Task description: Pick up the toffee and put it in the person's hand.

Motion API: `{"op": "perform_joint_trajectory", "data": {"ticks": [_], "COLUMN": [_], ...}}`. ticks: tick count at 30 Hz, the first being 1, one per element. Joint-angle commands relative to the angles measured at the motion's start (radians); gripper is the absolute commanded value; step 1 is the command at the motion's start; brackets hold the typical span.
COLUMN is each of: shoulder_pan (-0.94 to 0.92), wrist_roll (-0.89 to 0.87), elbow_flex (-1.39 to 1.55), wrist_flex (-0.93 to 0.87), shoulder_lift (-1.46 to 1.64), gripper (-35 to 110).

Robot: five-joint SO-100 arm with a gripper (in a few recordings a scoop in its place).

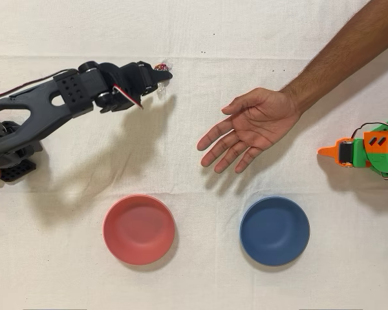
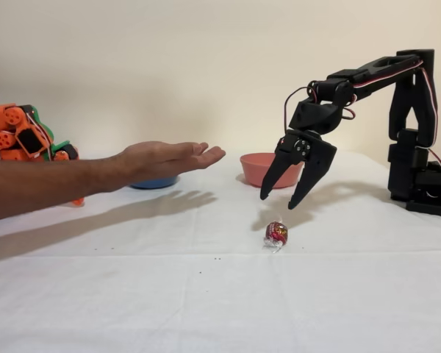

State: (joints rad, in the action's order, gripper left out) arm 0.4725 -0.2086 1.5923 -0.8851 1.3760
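While the toffee (image 2: 276,234) lies loose on the cloth (image 2: 206,294), the gripper (image 2: 278,198) hangs above it with its fingers partly open and nothing between them, tips pointing down, a pose that looks set for a straight drop onto the candy. Seen from the side, the hand (image 2: 169,160) waits palm-up to the toffee's left, raised off the cloth, presumably to receive. Between toffee and hand the cloth is bare, giving open room for a carry. A red bowl (image 2: 268,168) sits behind the toffee, a blue bowl (image 2: 154,182) behind the hand, both well apart from that path.
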Motion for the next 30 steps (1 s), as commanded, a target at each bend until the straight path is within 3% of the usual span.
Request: {"op": "perform_joint_trajectory", "data": {"ticks": [1, 30], "shoulder_pan": [0.029, 0.040], "wrist_roll": [-0.021, -0.020], "elbow_flex": [-0.117, -0.172], "wrist_flex": [-0.011, 0.057], "shoulder_lift": [-0.008, -0.166], "gripper": [26, 26]}}
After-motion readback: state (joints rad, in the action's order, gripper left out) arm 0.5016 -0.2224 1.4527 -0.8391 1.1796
